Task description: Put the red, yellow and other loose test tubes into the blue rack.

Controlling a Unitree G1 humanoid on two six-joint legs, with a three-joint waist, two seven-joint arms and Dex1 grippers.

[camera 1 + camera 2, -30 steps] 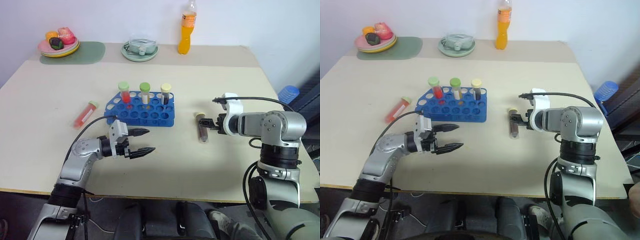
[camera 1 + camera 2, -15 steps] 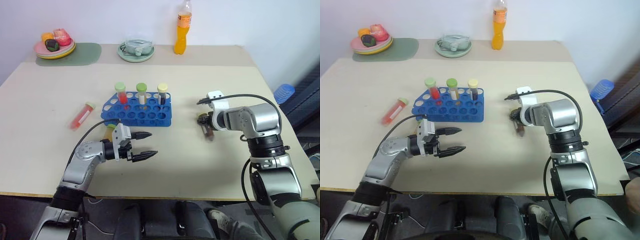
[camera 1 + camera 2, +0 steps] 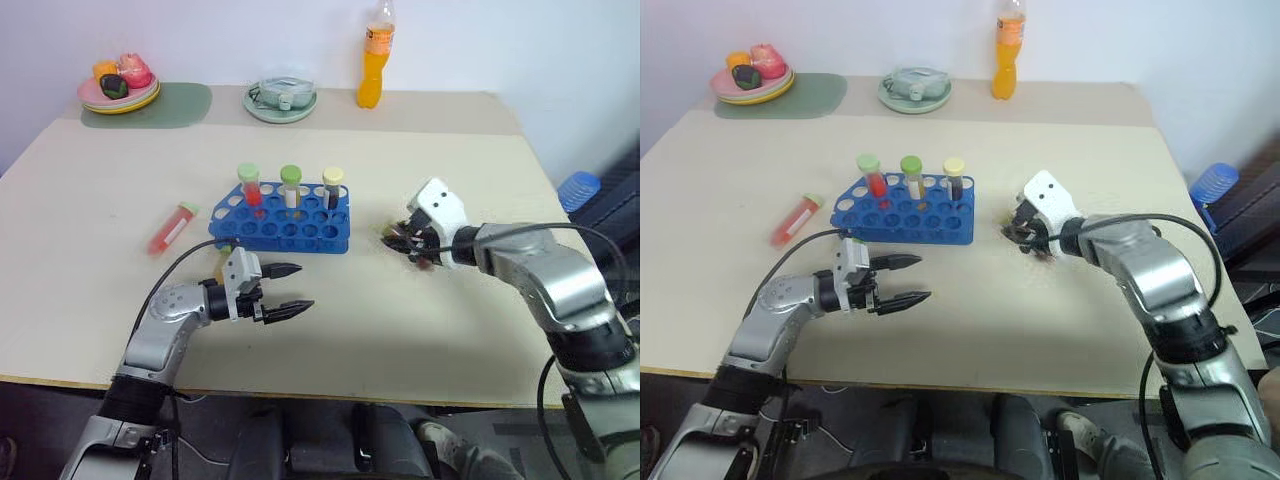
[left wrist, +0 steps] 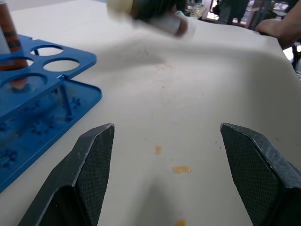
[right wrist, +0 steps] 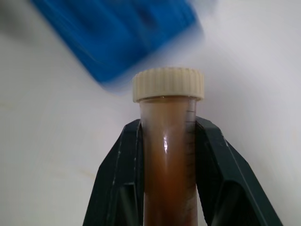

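Observation:
The blue rack (image 3: 282,224) stands mid-table with three capped tubes upright in its back row. A red test tube (image 3: 171,228) lies on the table to its left. Something yellowish (image 3: 221,263) peeks out behind my left wrist, in front of the rack. My left gripper (image 3: 286,290) hovers low in front of the rack, open and empty, its fingers (image 4: 89,165) spread wide. My right gripper (image 3: 403,240) is raised right of the rack, shut on a brown test tube (image 5: 168,141) with a cream cap, clamped between both fingers (image 5: 117,179).
Along the far edge stand an orange drink bottle (image 3: 373,66), a green dish (image 3: 281,101), and a plate of toy food (image 3: 119,90) on a green mat (image 3: 170,106). A blue object (image 3: 579,187) sits beyond the table's right edge.
My right gripper shut on the brown tube that lay on the table, lifted it and rolled its wrist, shifting toward the rack. The left arm stayed put. The camera shifted slightly.

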